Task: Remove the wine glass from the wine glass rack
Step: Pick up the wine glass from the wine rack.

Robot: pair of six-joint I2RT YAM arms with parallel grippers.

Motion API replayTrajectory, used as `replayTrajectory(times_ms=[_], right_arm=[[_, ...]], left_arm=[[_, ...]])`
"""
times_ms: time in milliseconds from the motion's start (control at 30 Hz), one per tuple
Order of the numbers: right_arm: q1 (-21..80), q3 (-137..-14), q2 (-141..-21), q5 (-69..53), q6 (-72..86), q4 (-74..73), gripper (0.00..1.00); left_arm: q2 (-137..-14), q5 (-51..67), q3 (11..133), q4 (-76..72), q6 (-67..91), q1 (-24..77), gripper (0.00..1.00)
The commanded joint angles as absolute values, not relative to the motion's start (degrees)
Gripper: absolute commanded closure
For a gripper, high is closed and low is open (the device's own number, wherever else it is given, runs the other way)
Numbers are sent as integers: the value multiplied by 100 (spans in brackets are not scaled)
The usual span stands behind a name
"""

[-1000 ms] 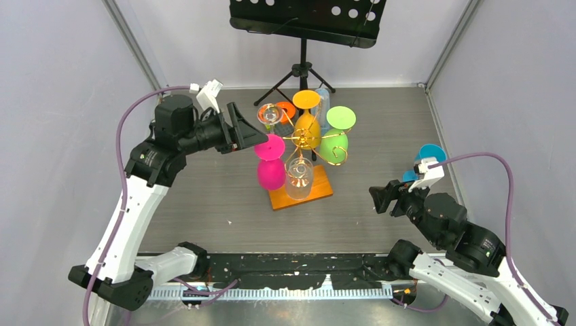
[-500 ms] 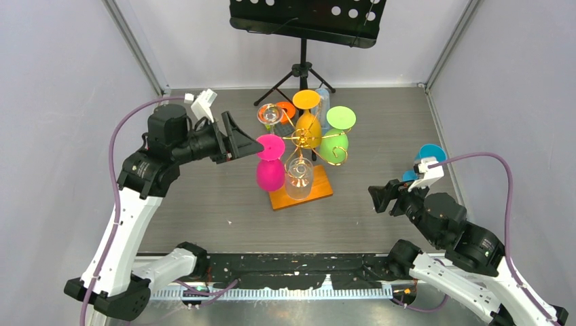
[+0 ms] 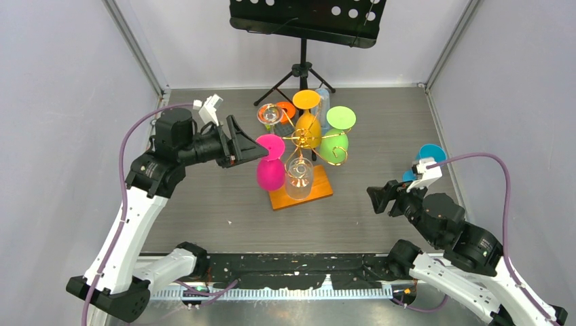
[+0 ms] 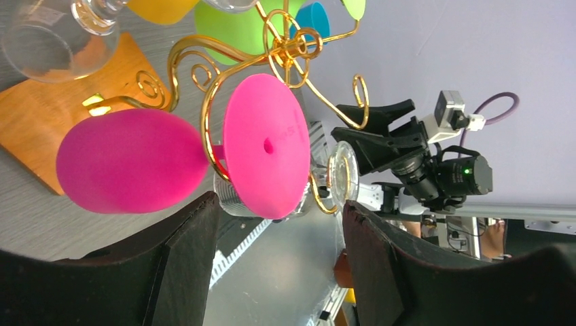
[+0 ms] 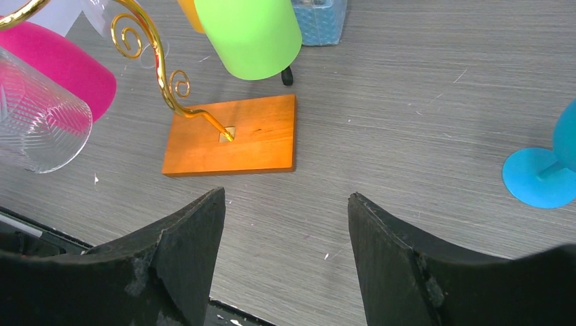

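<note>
Mid-table: the wine glass rack (image 3: 303, 138) — gold scrolled wire arms rising from an orange wooden base (image 3: 301, 189); hanging bowl-down from its left arm, the pink wine glass (image 3: 270, 166), round foot uppermost, slotted in the wire; also hung on the rack, a clear glass (image 3: 299, 178) at the near side, a green glass (image 3: 334, 144) on the right, a yellow glass (image 3: 308, 127) toward the far side. Left gripper (image 3: 257, 145) level with the pink foot, just to its left, jaws spread wide, holding nothing; in the wrist view, foot just ahead of the gap, clear of both fingers (image 4: 183, 238). Right gripper (image 3: 378, 197) well to the right of the rack, well above the table — jaws wide, holding nothing. Blue wine glass (image 3: 428, 153) standing near the table's right edge, beyond that gripper; black music stand (image 3: 303, 24) at the far end.
</note>
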State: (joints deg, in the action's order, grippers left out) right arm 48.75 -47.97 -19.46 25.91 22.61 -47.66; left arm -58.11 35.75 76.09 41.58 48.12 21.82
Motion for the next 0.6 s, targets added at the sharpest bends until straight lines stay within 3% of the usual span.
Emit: replayTrajectory(times_ms=[0,567], right_arm=[[4882,-4819,-1875,2613,2293,-4575,28],[4882,-4834,-1890,2630,2277,-4584,28]], left_arm=[[-5799,3989,7699,3651,5034,2153,35],[-5928,4121,7904,3573,5092,2153,40]])
